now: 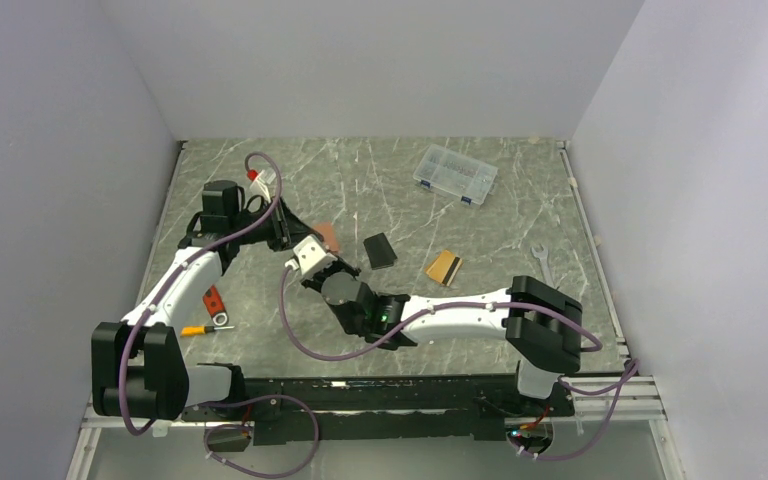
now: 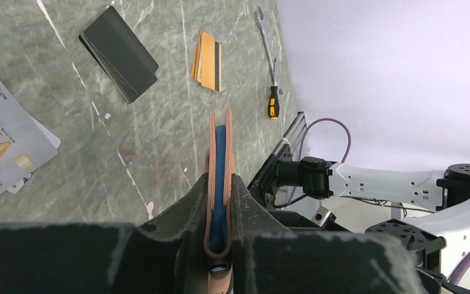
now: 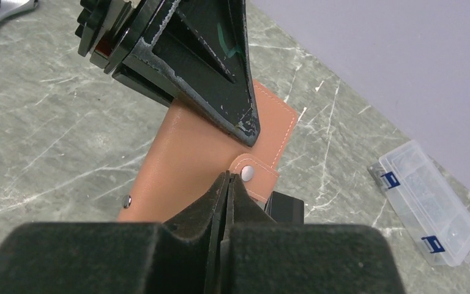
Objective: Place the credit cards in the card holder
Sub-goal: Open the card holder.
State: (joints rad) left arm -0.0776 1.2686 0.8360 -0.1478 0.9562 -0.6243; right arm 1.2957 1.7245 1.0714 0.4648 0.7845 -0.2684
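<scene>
Two pincers meet the tan-brown leather card holder (image 2: 220, 138): my left pincer (image 2: 220, 184) grasps it edge-on; my right pincer (image 3: 228, 180) is clenched at its snap flap, grip hidden.

Gold "VIP" printed on silver-grey card (image 2: 11, 130); "NO 8888…" number along edge; smaller print not legible.

The left arm (image 1: 175, 285) and right arm (image 1: 460, 312) have white link shells between black joint housings. Purple cables (image 2: 327, 120) run outside the links. A red-and-white connector (image 1: 260, 181) sits upper left in the top view. The left gripper (image 2: 220, 184) and right gripper (image 3: 227, 180) are black. Their fingers (image 3: 220, 73) are matt with scuffed edges, and one carries a green scribble.
</scene>
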